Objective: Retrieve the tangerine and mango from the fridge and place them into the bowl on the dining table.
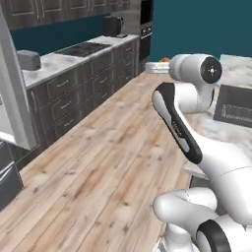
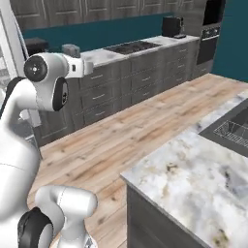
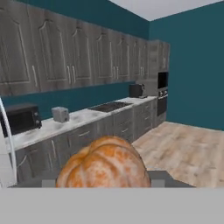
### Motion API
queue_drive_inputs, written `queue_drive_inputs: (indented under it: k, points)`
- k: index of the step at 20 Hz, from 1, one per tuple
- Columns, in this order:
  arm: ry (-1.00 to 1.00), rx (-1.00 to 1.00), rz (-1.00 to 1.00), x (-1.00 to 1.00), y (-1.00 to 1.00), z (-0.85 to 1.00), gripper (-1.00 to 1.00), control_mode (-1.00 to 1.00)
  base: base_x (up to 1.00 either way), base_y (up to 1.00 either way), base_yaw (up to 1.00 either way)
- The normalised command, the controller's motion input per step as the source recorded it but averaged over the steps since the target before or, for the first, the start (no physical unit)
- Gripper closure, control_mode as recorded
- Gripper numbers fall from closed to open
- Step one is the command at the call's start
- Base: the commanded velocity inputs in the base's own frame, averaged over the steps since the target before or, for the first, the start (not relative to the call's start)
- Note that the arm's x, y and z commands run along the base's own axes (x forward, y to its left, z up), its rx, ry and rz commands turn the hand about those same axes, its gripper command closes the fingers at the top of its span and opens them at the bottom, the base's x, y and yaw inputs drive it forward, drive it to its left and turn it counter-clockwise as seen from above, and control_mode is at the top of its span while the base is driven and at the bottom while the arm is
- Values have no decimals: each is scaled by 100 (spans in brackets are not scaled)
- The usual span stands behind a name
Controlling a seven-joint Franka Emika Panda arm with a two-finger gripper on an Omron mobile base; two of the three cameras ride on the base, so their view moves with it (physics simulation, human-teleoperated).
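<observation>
In the left base view the white arm (image 1: 182, 128) rises from the lower right, folded over a wooden floor (image 1: 98, 167). A grey fridge door (image 1: 15, 98) stands open at the left edge, and a dark cabinet run with a marble counter (image 1: 64, 59), a toaster (image 1: 28, 60) and a cooktop (image 1: 82, 48) lines the far wall. The marble dining table (image 1: 236, 74) lies at the right behind the arm. In the right base view the arm (image 2: 29, 116) stands at the lower left, the dining table (image 2: 193, 174) fills the lower right with a sunken sink (image 2: 232, 128), and the cabinet run carries the cooktop (image 2: 131, 46) and a coffee machine (image 2: 171, 26). In the hand view the tangerine (image 3: 105, 164) sits low in the middle, clamped between the fingers of the gripper (image 3: 105, 179), whose jaws are partly closed around it; behind it are the counter, a microwave (image 3: 21, 119) and the toaster (image 3: 60, 114).
</observation>
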Motion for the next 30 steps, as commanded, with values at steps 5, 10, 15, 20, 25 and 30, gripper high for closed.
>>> queue_drive_inputs:
  k: [5, 10, 15, 20, 25, 30]
  points:
    - [0, 0, 0, 0, 0, 0, 100, 100, -88, 22, -66]
    - [0, 0, 0, 0, 0, 0, 100, 100, -73, 12, -61]
    - [0, 0, 0, 0, 0, 0, 100, 100, -30, -23, -43]
    - [0, 0, 0, 0, 0, 0, 100, 100, -3, -74, -29]
    - [0, 0, 0, 0, 0, 0, 100, 100, 0, -99, -15]
    - [0, 0, 0, 0, 0, 0, 100, 100, -1, -100, -14]
